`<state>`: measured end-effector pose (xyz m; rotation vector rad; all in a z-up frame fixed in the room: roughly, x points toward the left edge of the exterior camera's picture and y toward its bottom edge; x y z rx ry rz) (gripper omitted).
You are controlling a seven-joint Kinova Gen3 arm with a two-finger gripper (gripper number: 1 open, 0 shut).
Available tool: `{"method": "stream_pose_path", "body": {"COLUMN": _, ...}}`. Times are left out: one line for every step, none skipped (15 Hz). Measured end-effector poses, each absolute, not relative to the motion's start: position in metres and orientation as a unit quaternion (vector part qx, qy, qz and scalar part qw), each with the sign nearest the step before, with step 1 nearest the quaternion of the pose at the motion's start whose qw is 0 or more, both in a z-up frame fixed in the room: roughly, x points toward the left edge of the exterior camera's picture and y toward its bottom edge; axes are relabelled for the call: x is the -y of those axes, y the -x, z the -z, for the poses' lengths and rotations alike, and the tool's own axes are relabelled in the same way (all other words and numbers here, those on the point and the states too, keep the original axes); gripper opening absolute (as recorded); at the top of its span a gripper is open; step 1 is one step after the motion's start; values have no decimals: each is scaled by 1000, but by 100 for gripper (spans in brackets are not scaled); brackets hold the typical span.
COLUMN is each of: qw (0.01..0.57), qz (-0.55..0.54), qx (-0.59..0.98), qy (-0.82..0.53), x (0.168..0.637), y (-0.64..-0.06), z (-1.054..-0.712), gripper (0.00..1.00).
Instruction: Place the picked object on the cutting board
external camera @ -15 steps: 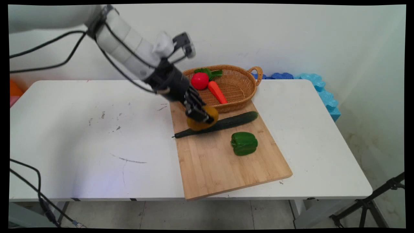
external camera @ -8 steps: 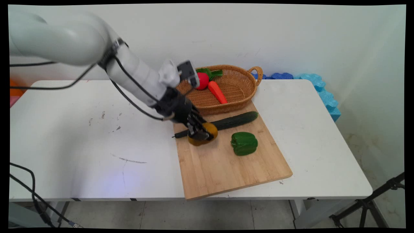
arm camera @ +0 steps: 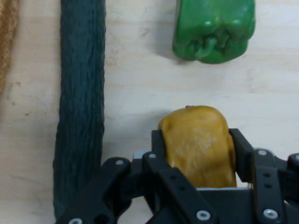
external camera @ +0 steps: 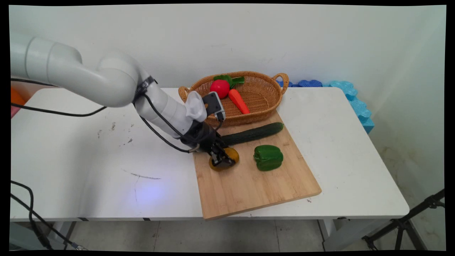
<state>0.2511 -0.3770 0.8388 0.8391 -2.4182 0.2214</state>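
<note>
The pincer (arm camera: 198, 140) is clenched on a yellow potato (arm camera: 200, 142). It rests on the board (external camera: 249, 185), in front of a cucumber (arm camera: 80, 107) and left of a pepper (arm camera: 214, 29).

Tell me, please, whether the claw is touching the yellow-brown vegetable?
Touching. In the hand view the claw has both fingers pressed against the sides of the yellow-brown vegetable, with no gap showing.
</note>
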Motion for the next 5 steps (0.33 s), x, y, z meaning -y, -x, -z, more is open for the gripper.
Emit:
{"method": "stream_pose_path", "body": {"qw": 281, "qz": -85, "qx": 903, "qy": -313, "x": 378, "y": -250, "z": -835, "gripper": 0}}
{"method": "stream_pose_path", "body": {"qw": 281, "qz": -87, "qx": 903, "qy": -313, "x": 378, "y": -249, "z": -830, "gripper": 100}}
{"method": "stream_pose_path", "body": {"qw": 281, "qz": -88, "qx": 903, "qy": -313, "x": 378, "y": -249, "z": -827, "gripper": 100}}
{"method": "stream_pose_path", "body": {"qw": 283, "qz": -89, "qx": 903, "qy": -312, "x": 379, "y": -248, "z": -824, "gripper": 100}}
{"method": "stream_pose_path", "body": {"qw": 284, "qz": -89, "qx": 903, "qy": -311, "x": 379, "y": -247, "z": -822, "gripper": 100}}
